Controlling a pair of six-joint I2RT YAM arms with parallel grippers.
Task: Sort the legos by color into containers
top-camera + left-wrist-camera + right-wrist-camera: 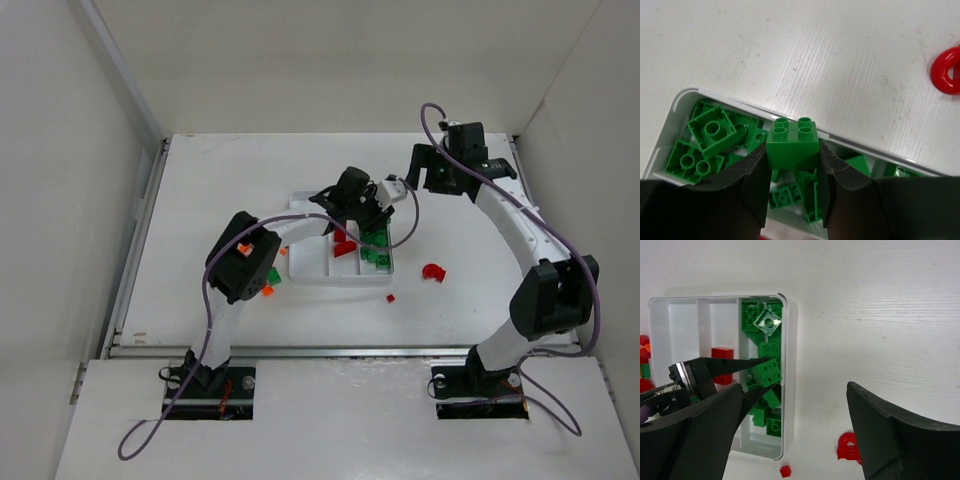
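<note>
1. Left claw [792,150]: clamped on a green brick [792,144] with four studs on top. One finger presses each side of the brick, and the brick sits upright.
2. Position of the green brick: in the right wrist view it hangs over the outermost compartment of the white tray [790,340], just inside the long outer wall. Whether it touches the pieces beneath cannot be told.
3. That compartment holds a heap of green pieces [762,322], several tilted and overlapping.
4. Middle compartment: a dark red brick [722,353] lies in it, and more red shows under the left claw.
5. Right claw [795,387]: fingers spread wide with nothing between them. It is raised over the surface [220,190] beyond the tray's far right corner, close to the left claw.
6. Loose on the surface to the right of the tray: a red arch piece [433,272] and, nearer the tray, a small red piece [390,298]. Neither touches the tray.
7. Loose to the left of the tray: an orange piece [268,291], just beside the left arm's elbow.
</note>
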